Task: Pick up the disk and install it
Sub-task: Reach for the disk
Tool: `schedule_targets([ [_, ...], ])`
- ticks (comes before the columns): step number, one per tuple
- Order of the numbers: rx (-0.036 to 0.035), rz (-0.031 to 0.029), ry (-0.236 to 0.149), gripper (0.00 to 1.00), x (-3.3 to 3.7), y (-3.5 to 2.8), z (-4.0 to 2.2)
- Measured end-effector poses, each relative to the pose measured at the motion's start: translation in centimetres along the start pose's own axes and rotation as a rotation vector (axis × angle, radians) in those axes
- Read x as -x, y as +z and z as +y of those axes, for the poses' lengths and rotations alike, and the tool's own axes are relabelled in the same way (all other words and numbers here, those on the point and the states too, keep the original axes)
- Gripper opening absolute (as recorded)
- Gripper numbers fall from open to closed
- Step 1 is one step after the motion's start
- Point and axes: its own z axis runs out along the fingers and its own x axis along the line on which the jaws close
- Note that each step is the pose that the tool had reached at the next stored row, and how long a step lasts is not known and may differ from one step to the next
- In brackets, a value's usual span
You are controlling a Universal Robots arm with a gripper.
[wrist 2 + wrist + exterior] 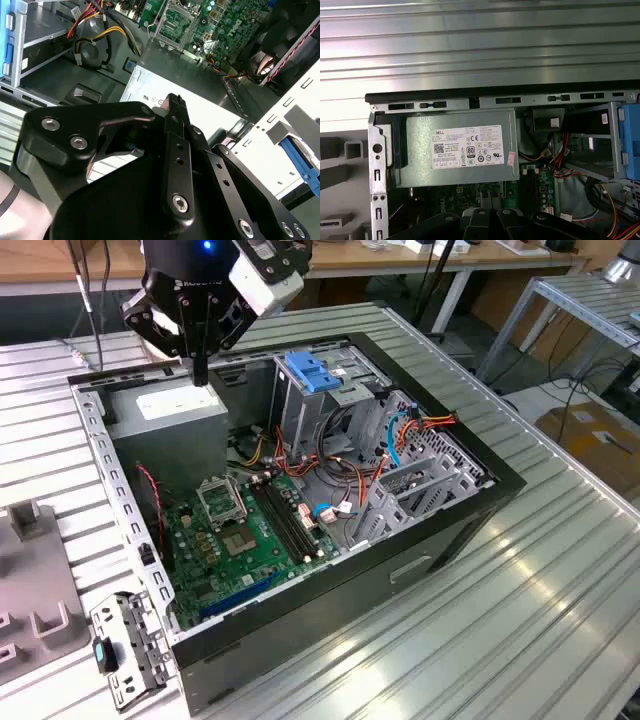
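Bright overhead light. Glare bands on ribbed table [560, 580]; computer case [330, 615] interior shadowed; gripper [200, 375] dark, underlit.

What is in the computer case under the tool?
Under the tool, a grey metal box with a white sticker, beside the green board. Whatever lies beneath that box is covered and cannot be seen.

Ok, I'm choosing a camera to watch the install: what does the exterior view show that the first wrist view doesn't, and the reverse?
The exterior view adds how the gripper hangs above the grey metal box, plus the processor socket and the bracket beside the case. The first wrist view adds the print on the box's white sticker, face-on. Both share the box, the open case and the ribbed table.
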Motion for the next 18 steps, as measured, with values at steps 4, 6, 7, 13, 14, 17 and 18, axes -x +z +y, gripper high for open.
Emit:
schedule_targets([
  [4,0.0,0.0,0.0,0.11,-0.73,-0.02,-0.06],
  [6,0.0,0.0,0.0,0.11,-1.01,-0.02,-0.08],
  [7,0.0,-0.0001,0.0,0.11,-1.12,-0.03,-0.08],
  [13,0.0,-0.0001,0.0,0.11,-1.93,-0.04,-0.14],
  [14,0.0,-0.0001,0.0,0.11,-2.0,-0.03,-0.15],
  [17,0.0,0.0,0.0,0.11,-2.41,-0.04,-0.18],
  [18,0.0001,0.0,0.0,0.11,-2.52,-0.04,-0.19],
])
